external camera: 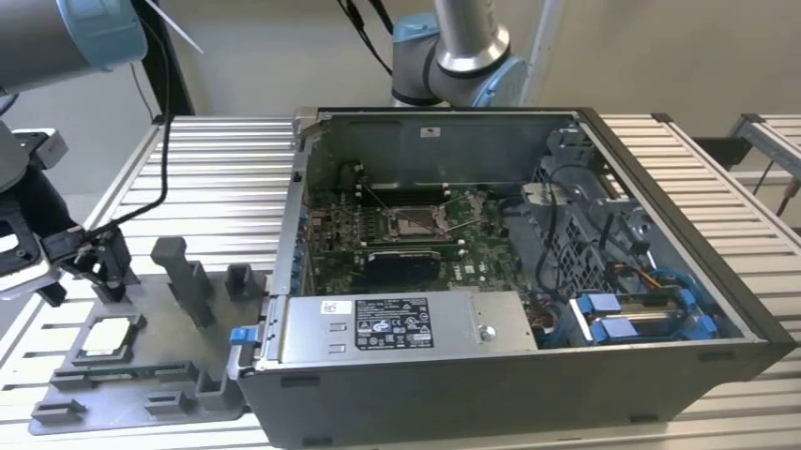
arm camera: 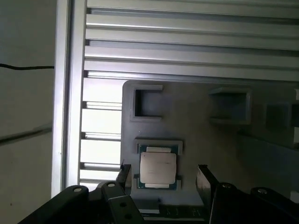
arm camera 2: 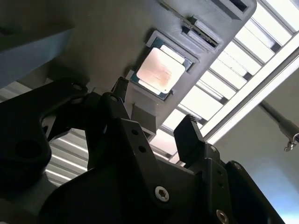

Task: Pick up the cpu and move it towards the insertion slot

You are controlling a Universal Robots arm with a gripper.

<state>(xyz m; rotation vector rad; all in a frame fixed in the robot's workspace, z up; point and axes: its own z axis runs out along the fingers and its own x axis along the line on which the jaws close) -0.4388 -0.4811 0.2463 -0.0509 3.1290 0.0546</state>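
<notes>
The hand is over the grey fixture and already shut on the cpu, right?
No, it is not shut. The hand is over the grey fixture, but open: the first wrist view shows its fingers apart on either side of the cpu, which lies in its pocket.

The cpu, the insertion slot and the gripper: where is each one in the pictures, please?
cpu [arm camera: 158, 168]: first wrist view, middle of its pale metal top.
insertion slot [external camera: 414, 222]: exterior view, its tan centre inside the silver frame.
gripper [arm camera 2: 153, 100]: second wrist view, midway between its two open fingertips.
</notes>
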